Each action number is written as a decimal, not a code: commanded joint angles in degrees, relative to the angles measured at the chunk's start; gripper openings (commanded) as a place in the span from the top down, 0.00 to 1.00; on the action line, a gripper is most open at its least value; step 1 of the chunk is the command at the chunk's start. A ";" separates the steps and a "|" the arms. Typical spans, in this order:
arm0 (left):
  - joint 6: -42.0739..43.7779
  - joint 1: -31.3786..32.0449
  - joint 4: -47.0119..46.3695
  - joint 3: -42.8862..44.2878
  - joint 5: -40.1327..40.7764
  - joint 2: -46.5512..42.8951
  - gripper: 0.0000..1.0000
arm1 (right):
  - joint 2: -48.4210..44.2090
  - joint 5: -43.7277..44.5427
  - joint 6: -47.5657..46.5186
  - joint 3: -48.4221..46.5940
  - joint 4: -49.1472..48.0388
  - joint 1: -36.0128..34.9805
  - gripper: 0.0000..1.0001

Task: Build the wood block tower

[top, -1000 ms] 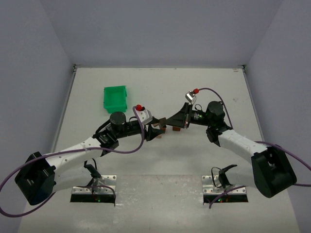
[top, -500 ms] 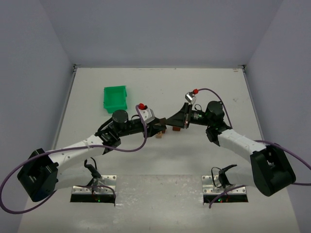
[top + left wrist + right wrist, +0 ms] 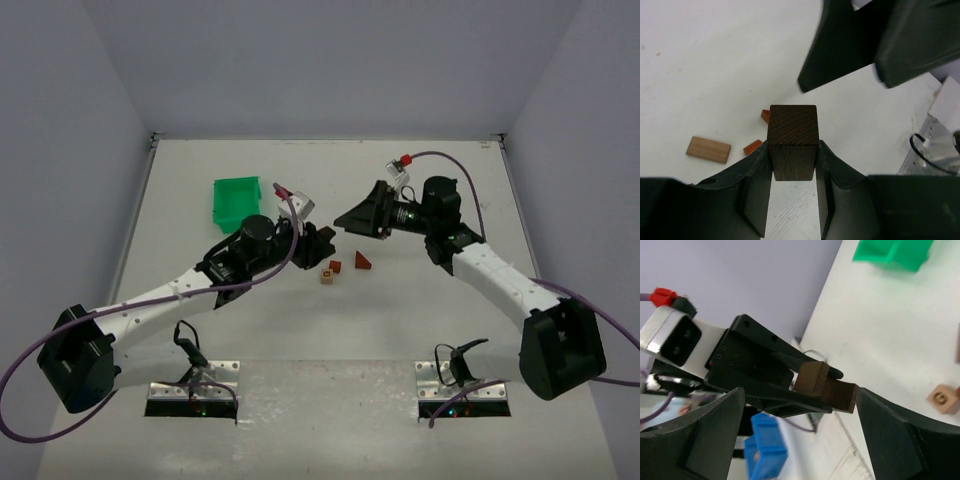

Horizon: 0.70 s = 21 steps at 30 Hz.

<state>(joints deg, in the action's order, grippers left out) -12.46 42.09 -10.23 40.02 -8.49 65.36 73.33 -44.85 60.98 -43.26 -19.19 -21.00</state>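
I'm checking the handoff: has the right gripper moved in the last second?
Yes. In the top view the right gripper has pulled back, up the picture: it was nearer the arm bases than the green bin, and now sits level with the bin's near rim.

Wood x4: dark blk [image 3: 792, 140], tan cube [image 3: 327, 277], red cube [image 3: 336, 266], red wedge [image 3: 361, 261]. Green bin [image 3: 238, 184] x1.

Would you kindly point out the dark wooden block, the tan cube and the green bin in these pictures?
dark wooden block [image 3: 792, 127]: left wrist view, on its grained upper face.
tan cube [image 3: 327, 277]: top external view, on its top face.
green bin [image 3: 237, 203]: top external view, on its bare inner floor.
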 commanded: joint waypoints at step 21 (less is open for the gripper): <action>-27.82 -6.13 45.65 24.39 20.82 28.13 1.00 | -21.65 62.77 -28.11 13.20 33.08 0.52 0.01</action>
<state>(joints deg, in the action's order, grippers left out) -42.09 37.98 36.27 59.99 15.75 89.79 52.93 12.29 34.28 -29.47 16.34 -20.71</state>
